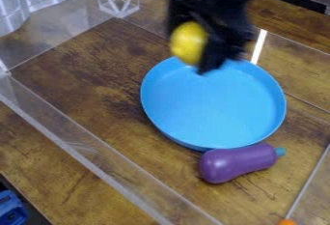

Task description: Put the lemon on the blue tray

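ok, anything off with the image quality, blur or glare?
Camera view: end effector dark and smeared, edges soft; lemon soft-edged too; blue tray evenly lit, rim readable; small highlight on the eggplant; no strong glare hiding anything.

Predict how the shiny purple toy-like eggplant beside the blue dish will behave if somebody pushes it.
The purple eggplant would probably roll, since its body looks rounded. Its fat end and narrower neck may make it curve. The glossy skin suggests it could feel slippery.

One camera looks steeply down from nearby.
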Controlling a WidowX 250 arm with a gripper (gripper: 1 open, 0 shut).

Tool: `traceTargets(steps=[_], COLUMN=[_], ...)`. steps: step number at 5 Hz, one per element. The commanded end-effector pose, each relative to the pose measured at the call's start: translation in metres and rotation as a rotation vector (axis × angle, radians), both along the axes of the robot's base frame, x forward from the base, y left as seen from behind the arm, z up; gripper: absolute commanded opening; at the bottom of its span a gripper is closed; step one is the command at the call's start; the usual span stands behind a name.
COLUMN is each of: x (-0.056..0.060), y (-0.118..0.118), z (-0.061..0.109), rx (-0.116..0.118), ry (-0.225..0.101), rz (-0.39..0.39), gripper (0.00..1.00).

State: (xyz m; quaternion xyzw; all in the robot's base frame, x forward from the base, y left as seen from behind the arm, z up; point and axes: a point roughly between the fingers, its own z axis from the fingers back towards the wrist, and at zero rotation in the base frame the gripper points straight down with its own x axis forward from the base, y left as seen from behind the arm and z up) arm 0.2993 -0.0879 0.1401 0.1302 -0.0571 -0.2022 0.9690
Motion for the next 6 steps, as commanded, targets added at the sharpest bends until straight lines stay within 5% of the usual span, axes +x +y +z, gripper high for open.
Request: traceTargets(steps=[1, 3, 6], x=[0.018, 0.023, 0.028], y=[-0.01, -0.012, -0.015], z=[0.0, -0.033, -0.051], rx=[-0.014, -0.02, -0.053], ry=[-0.051, -0.04, -0.083], rz=[0.026, 0.054, 0.057], gripper=[0.0, 0.0, 0.0])
